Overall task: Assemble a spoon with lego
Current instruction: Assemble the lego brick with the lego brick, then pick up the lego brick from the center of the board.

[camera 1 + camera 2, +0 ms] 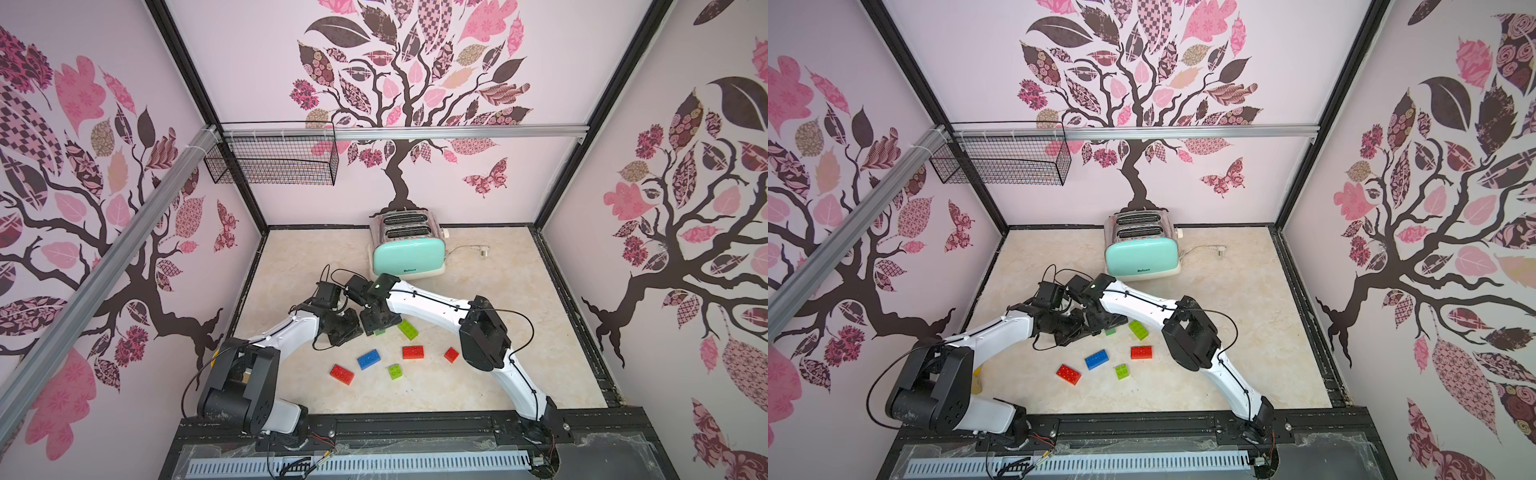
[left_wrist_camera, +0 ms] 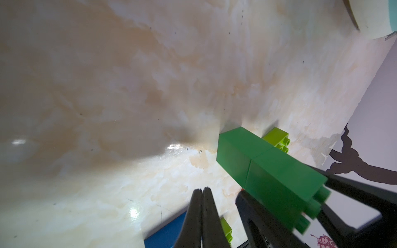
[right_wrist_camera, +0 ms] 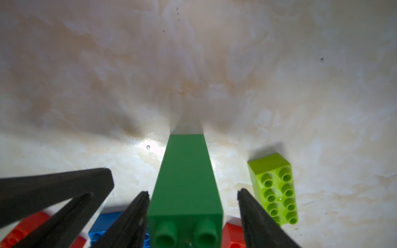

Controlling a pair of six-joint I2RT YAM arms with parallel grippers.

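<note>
**Green handle standing loose**

My right end effector (image 3: 193,206) is spread around the dark green stacked plastic brick column (image 3: 187,182), not gripping; my left end effector (image 2: 201,206) is pinched together, empty. Standing mid-table, the column could topple if I brush it.

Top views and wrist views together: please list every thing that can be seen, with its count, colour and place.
Table: one, beige marble pattern, floor of the cell.
Toaster: one, mint green, at the back of the table.
Plug: one, white with cord, beside the toaster.
Wire basket: one, black, hung on the back wall.
Red bricks: three, red, loose on the table.
Blue brick: one, blue, between two red ones.
Lime bricks: two, lime green, loose on the table.
Dark green bricks: two joined, dark green, between the right gripper's fingers.
Left gripper: one, black, shut, empty.
Right gripper: one, black, open around the dark green bricks.
</note>
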